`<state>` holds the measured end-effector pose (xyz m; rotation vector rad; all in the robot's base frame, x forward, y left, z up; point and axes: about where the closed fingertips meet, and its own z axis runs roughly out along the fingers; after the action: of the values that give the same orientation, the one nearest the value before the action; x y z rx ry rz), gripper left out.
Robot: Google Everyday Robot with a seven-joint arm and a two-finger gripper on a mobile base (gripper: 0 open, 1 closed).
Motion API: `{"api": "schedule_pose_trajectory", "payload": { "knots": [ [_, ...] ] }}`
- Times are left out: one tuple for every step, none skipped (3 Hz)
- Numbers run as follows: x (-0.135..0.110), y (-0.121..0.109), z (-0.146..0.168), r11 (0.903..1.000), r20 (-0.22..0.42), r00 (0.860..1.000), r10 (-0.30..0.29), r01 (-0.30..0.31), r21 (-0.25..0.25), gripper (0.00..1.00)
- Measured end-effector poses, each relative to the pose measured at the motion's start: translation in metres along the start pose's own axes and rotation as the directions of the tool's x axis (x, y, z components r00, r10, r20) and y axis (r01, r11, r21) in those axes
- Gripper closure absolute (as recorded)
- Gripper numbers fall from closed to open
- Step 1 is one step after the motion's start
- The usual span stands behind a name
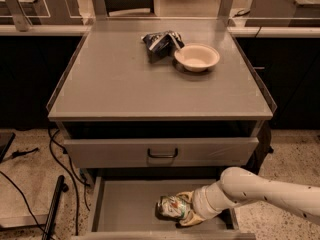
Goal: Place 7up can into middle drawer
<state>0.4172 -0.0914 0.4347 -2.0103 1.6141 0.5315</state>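
The 7up can [171, 207] is held on its side inside the open middle drawer [127, 204], just above its grey floor right of centre. My gripper [184, 210] reaches into the drawer from the right on a white arm [260, 191] and is shut on the can, with cream fingers [186, 218] above and below its right end.
A drawer front with a black handle [162, 154] sits just above the open drawer. On the cabinet top [115, 79] are a cream bowl [196, 57] and a dark snack bag [161, 42]. Black cables [60, 154] and a dark pole [54, 204] lie on the floor to the left.
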Motion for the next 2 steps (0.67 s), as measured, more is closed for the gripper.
{"api": "schedule_pose_trajectory", "payload": {
  "knots": [
    [0.013,-0.005,0.018,0.9999,-0.033,0.999,0.001,-0.001,-0.010,1.00],
    [0.027,-0.015,0.037,0.9998,-0.063,0.998,0.003,-0.004,-0.020,1.00]
  ]
}}
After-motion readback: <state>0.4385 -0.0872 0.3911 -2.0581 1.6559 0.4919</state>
